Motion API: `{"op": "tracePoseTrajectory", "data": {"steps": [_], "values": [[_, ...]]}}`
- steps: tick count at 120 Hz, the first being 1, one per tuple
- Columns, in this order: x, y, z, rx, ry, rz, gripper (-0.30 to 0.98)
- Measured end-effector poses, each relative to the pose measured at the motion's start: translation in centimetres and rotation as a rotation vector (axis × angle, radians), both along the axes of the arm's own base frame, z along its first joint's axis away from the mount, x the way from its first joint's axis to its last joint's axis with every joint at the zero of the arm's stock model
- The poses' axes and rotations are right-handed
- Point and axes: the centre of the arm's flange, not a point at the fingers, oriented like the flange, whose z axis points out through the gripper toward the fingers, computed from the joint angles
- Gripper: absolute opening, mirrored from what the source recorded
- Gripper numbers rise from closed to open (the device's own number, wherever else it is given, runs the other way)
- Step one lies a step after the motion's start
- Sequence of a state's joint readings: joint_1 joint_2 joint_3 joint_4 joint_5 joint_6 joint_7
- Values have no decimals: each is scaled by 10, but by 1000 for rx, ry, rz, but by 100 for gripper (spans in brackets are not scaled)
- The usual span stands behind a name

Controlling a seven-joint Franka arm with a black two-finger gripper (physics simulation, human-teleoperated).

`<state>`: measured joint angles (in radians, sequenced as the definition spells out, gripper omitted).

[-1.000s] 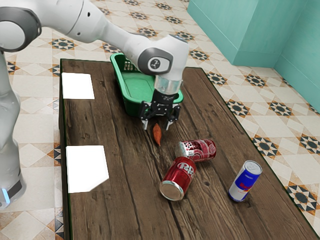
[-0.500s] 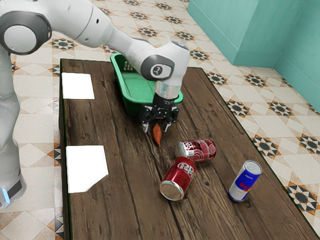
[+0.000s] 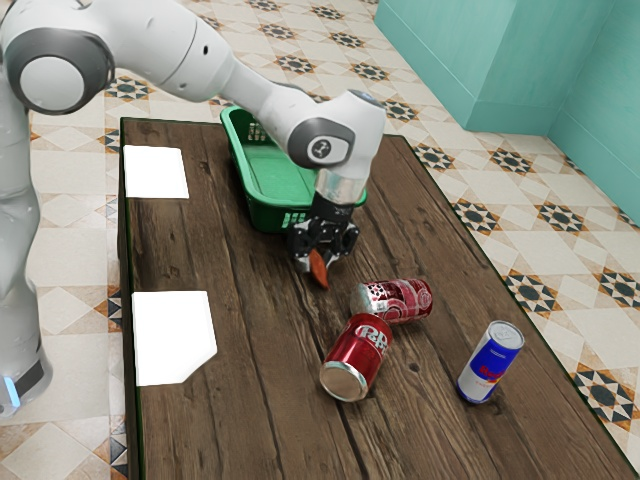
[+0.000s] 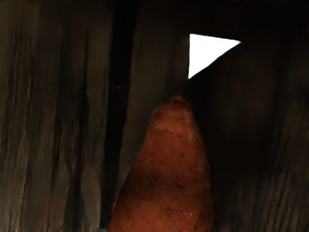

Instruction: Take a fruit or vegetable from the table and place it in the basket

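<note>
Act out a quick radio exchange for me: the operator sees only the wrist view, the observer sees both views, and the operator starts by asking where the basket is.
Operator: I've got the sweet potato under the hand. Where's the basket?
Observer: The green basket is beyond the gripper, farther back in the exterior view than the sweet potato.
Operator: Anything near the sweet potato, away from the basket?
Observer: Yes, two red cans, one lying close to the other.
</note>
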<state>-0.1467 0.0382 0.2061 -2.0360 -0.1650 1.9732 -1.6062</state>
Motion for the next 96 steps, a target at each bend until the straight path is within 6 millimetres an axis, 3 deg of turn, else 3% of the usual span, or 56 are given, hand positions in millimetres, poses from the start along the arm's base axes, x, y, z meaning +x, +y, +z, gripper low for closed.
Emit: {"op": "tracePoseTrajectory", "data": {"steps": [16, 42, 49, 57, 72, 96], "values": [[-4, 0, 31, -6, -58, -7, 16], [6, -25, 128, 17, -218, -85, 17], [10, -20, 148, 23, -242, -82, 17], [14, 8, 161, 36, -253, -41, 16], [12, 84, 167, 62, -243, 79, 16], [-10, 203, 137, 91, -170, 279, 16]]}}
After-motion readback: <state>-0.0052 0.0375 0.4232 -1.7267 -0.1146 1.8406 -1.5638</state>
